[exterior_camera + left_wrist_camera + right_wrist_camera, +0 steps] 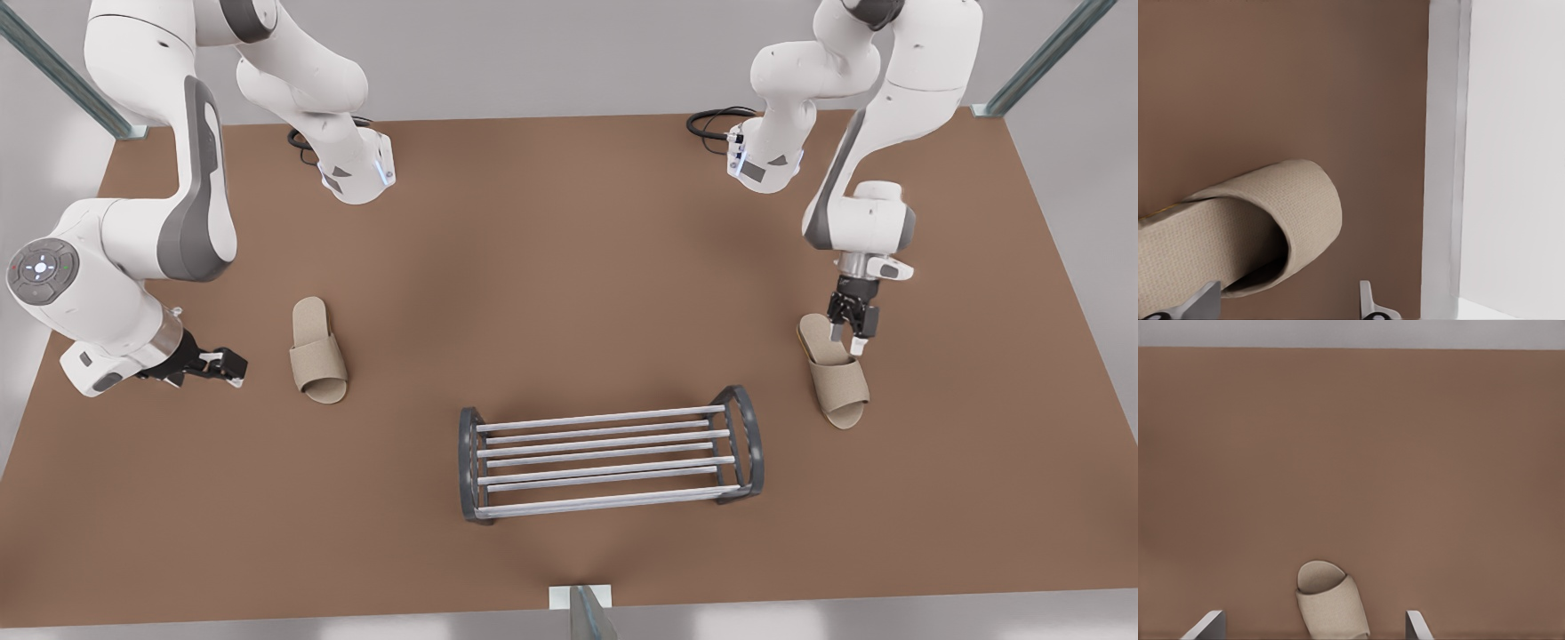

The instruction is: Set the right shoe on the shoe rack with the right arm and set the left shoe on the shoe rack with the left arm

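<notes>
Nearest the front camera, the shoe rack (609,462) stands bare on the brown table (569,267). Left gripper (849,336), fingers spread, hangs directly over one slipper (833,369) at the front view's right. Right gripper (222,366), fingers also apart, sits beside the other slipper (317,351).

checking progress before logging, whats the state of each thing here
left gripper: open, over left slipper's strap
right gripper: open, high, apart from right slipper
left slipper: flat on table
right slipper: flat on table
shoe rack: upright, no slippers on it
</notes>
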